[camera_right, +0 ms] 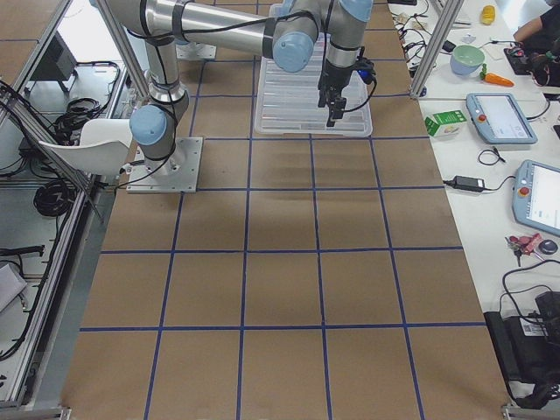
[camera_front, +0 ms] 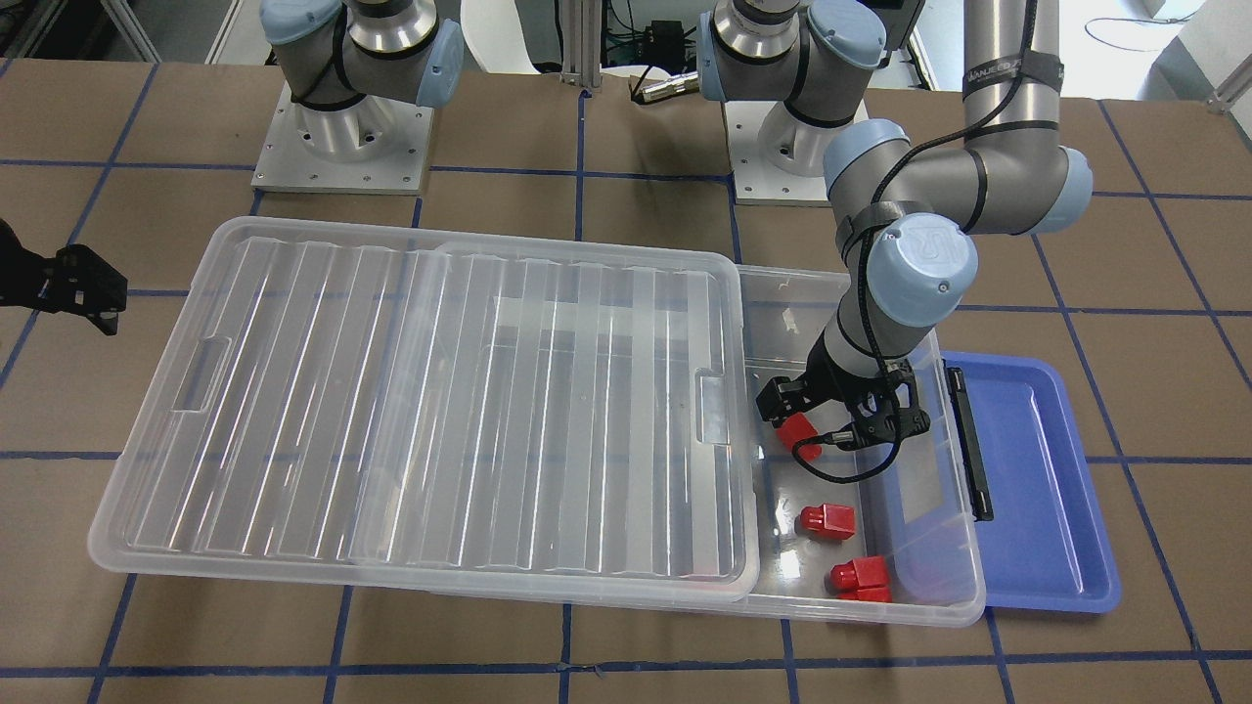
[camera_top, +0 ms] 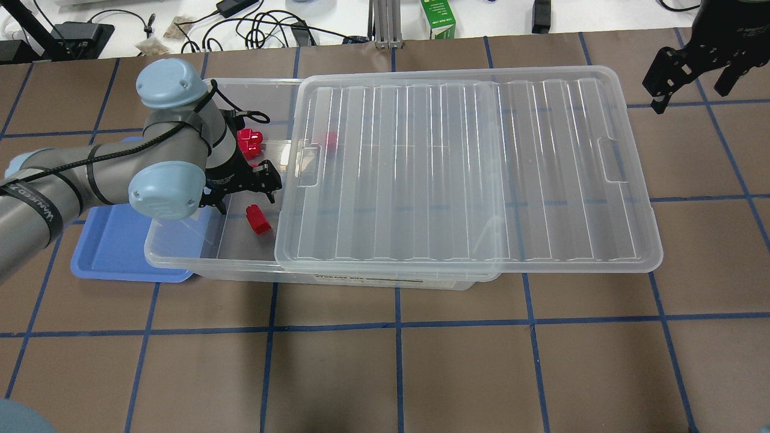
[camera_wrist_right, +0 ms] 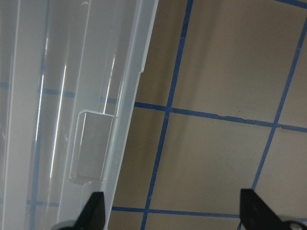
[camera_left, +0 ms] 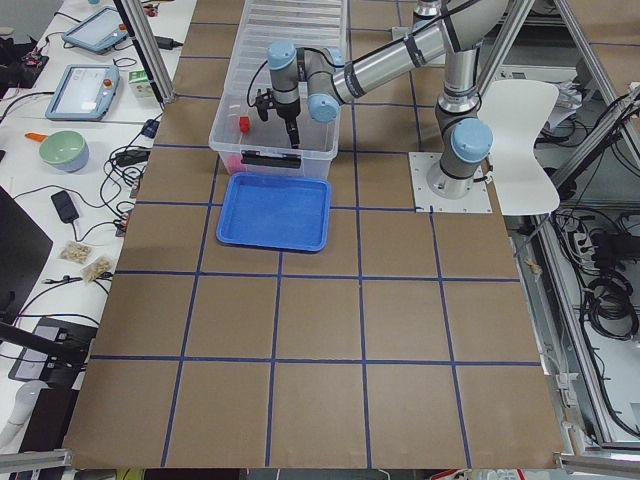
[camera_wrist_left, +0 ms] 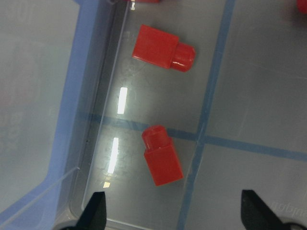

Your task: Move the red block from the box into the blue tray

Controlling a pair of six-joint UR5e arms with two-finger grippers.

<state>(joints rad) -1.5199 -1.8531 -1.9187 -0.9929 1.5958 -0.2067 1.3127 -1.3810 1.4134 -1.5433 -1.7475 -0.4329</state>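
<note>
The clear box (camera_front: pixel 880 611) lies across the table with its ribbed lid (camera_front: pixel 440 391) slid aside, leaving one end uncovered. Three red blocks lie in that end: one (camera_front: pixel 797 433) under my left gripper, two more (camera_front: pixel 827 520) (camera_front: pixel 861 577) farther along. My left gripper (camera_front: pixel 836 416) is open inside the box, well above the floor. In the left wrist view the nearest red block (camera_wrist_left: pixel 163 160) lies below the fingertips (camera_wrist_left: pixel 96 211), untouched. The blue tray (camera_front: pixel 1047 489) sits outside the box's latch end. My right gripper (camera_top: pixel 692 78) is open and empty beyond the lid's far end.
A fourth red block (camera_top: pixel 331 139) shows dimly under the lid (camera_top: pixel 469 174). The box's black latch (camera_front: pixel 968 440) faces the tray. The box walls stand close around my left gripper. The right wrist view shows the lid's edge (camera_wrist_right: pixel 72 96) and brown gridded table (camera_wrist_right: pixel 216 143).
</note>
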